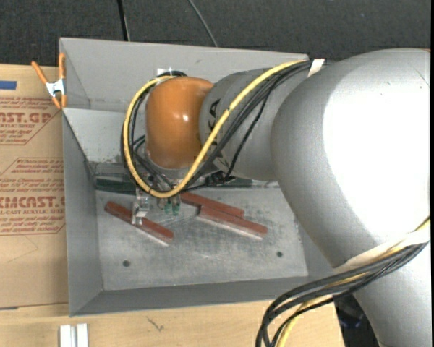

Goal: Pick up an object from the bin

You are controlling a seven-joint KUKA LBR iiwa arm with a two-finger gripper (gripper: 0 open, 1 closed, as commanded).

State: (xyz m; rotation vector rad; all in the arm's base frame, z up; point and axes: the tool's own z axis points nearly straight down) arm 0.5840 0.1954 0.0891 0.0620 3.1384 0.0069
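Observation:
My gripper (153,210) is low in the left half of the bin, beneath the orange cover, with its fingertips close to the floor. A thin reddish-brown stick (136,221) lies slanted under the left fingertip, running from the left toward the bin's middle. Two more reddish-brown sticks lie side by side to the right of the gripper, slanting down to the right. A dark green flat strip (116,183) lies along the back of the floor, partly hidden by the gripper. Whether anything sits between the fingers I cannot make out.
The arm and its cables cover the right and back of the bin. The bin's front floor lies bare before the sticks.

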